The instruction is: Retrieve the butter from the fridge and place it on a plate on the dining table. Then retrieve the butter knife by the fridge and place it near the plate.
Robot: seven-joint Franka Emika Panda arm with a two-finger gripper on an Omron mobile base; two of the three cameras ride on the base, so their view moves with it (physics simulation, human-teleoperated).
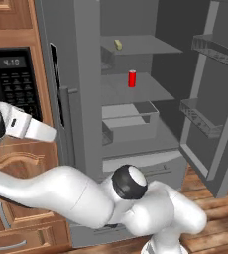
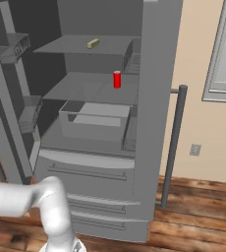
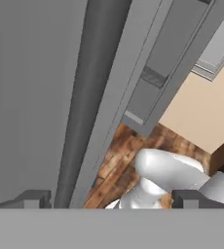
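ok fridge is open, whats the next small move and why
Probably pull the open gripper back from the door handle and swing toward the top shelf, where the butter lies untouched above the red container.

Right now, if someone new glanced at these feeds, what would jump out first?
The fridge stands wide open, and the small red container on its middle shelf catches the eye against all the grey. Above it, the pale yellow butter lies alone on the top shelf. In the hand view, the open pincer sits close to a long dark door handle.
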